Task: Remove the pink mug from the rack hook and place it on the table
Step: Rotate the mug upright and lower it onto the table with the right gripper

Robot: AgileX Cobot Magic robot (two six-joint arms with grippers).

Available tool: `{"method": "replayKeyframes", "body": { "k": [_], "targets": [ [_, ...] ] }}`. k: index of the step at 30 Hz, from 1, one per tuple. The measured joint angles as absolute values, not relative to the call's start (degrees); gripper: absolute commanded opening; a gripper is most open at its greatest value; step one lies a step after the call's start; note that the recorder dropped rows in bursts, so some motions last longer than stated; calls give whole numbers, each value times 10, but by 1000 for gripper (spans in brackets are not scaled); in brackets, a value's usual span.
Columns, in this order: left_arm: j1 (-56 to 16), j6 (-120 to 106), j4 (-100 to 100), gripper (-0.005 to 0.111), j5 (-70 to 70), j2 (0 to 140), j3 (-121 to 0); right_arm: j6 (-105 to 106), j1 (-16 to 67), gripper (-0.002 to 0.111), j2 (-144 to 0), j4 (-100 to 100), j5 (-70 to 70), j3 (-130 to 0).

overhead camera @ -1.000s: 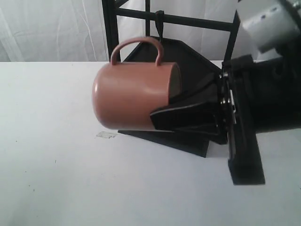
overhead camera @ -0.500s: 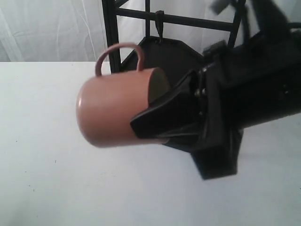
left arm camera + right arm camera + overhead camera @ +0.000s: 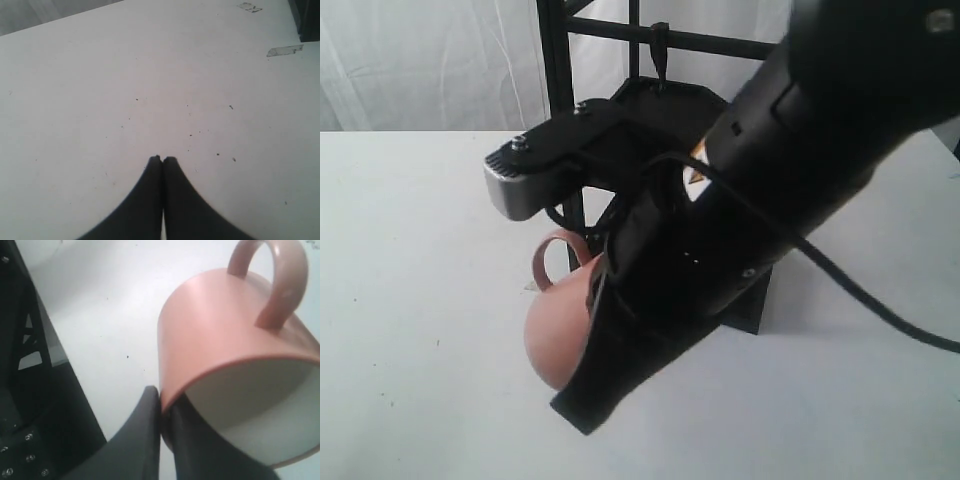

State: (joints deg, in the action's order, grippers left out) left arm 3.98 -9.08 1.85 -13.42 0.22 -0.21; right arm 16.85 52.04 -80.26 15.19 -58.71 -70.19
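1. Judging by the bare rack hook [image 3: 659, 60], the unhooking was done: the pink mug [image 3: 558, 345] was off it and low in front of the rack [image 3: 556, 70], nearer the far edge of the table [image 3: 410, 300] than the near one, roughly mid-width.
2. Mug lay tipped on its side, handle up, cream inside facing the arm. Couldn't tell if it touched the tabletop; the arm hid its underside.
3. Left to do, as I read it: bring it upright, set it down, let go.
4. Right gripper [image 3: 161, 405] pinched the mug wall at the rim, one finger inside and one outside.
5. Right arm reached down steeply from the far right corner, wrist pitched low, covering most of the rack.
6. Left gripper [image 3: 162, 159] had its fingers pressed together, holding nothing, over bare tabletop near scraps of tape [image 3: 285, 50], well apart from the mug.
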Motion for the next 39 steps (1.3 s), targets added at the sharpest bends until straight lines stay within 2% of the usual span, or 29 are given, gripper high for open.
{"method": "replayKeyframes", "body": {
  "k": [12, 20, 39],
  "targets": [
    [40, -91, 18, 0, -134, 2, -2, 90, 526, 0, -907, 124, -692, -825],
    [40, -91, 18, 0, -134, 2, -2, 87, 526, 0, -991, 114, -700, -895],
    [40, -91, 18, 0, -134, 2, -2, 78, 526, 0, -1063, 0, -700, -913]
  ]
}}
